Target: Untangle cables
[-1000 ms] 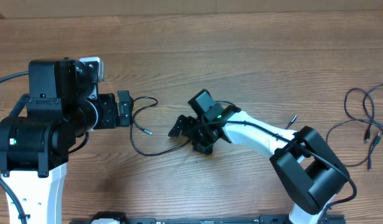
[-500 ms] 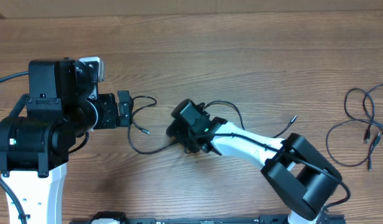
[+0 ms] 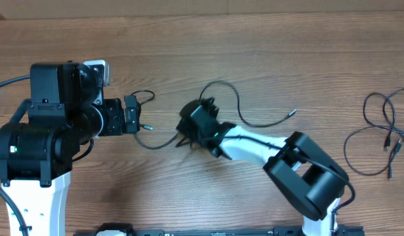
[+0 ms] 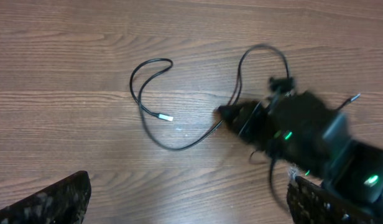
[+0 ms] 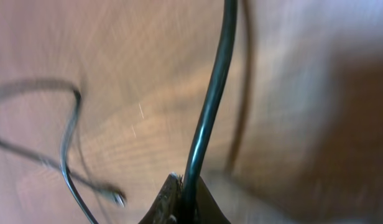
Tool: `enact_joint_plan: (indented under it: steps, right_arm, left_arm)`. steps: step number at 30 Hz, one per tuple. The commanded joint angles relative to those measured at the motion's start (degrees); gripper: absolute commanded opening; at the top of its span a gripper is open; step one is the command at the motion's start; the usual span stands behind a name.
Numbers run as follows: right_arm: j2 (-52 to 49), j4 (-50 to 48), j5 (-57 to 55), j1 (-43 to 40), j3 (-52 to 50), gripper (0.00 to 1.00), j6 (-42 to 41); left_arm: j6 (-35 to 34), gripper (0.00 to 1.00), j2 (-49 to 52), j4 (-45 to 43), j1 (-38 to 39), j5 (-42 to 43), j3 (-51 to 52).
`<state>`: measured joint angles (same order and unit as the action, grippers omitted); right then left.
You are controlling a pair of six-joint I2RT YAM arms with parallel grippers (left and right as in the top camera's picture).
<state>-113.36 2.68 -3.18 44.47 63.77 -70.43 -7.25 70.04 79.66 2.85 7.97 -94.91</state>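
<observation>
One thin black cable (image 3: 231, 98) lies across the table's middle, its silver-tipped ends at the left (image 3: 148, 128) and right (image 3: 292, 113). My right gripper (image 3: 184, 129) is shut on this cable near its middle. In the right wrist view the cord (image 5: 210, 112) rises straight out of the closed fingertips (image 5: 173, 190). In the left wrist view the cable (image 4: 148, 65) loops on the wood, with a plug (image 4: 166, 117) beside it. My left gripper (image 3: 132, 115) stands open just left of that loop, nothing between its fingers (image 4: 48, 199). More cables (image 3: 385, 131) lie in loose loops at the far right.
The wooden table (image 3: 254, 46) carries only the cables. The right arm (image 3: 307, 174) stretches from the bottom right toward the centre. The bulky left arm (image 3: 44, 131) fills the left side.
My right gripper has travelled toward the far side and shut on the cable. The cable has been dragged along: its right end swung up and left, and its left loop bunched toward the left gripper.
</observation>
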Motion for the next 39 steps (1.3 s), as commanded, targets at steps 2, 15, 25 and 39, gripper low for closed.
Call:
enact_joint_plan:
  steps: [2, 15, 25, 39]
  right_arm:
    - [7.6, -0.6, -3.9, -6.1, 5.6, 0.04, 10.6]
    - [21.1, 0.6, -10.6, -28.2, 13.9, 0.04, 26.4]
    - [23.0, 3.1, -15.2, -47.5, 13.9, 0.04, 30.6]
    - [23.0, 0.1, -15.2, -69.8, 13.9, 0.04, 36.1]
  left_arm:
    - [1.1, 0.99, 0.1, -0.2, -0.3, 0.6, 0.0]
    - [1.1, 1.0, 0.1, -0.2, -0.3, 0.6, 0.0]
    - [1.1, 1.0, 0.1, -0.2, -0.3, 0.6, 0.0]
    - [1.1, 1.0, 0.1, -0.2, -0.3, 0.6, 0.0]
